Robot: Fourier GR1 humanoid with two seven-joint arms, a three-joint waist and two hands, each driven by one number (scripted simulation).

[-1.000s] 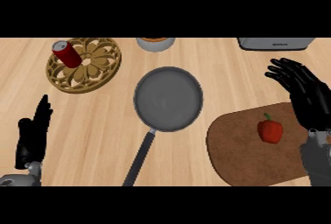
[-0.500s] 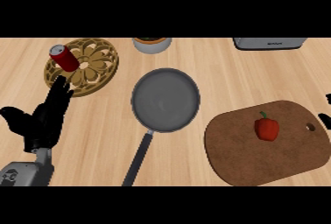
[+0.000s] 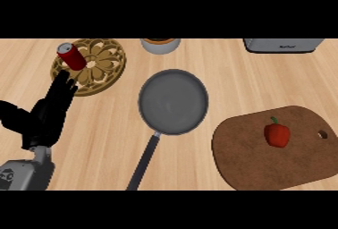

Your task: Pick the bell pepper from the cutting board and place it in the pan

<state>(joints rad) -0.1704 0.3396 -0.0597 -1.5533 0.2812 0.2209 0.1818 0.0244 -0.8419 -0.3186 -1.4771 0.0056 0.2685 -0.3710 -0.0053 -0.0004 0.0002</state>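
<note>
With my left robot hand spread wide over the desk and my right out of sight, I should grasp the bell pepper, upright on the cutting board, before the pan.

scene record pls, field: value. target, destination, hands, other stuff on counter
target: bell pepper, red, lying on the cutting board, untouched
destination: pan, nothing in it, handle pointing toward the view's lower edge
left hand: open, fingers straight, over the counter left of the pan
right hand: not in view
other: red can on an ornate round trivet; grey cup and grey appliance at the far edge
</note>
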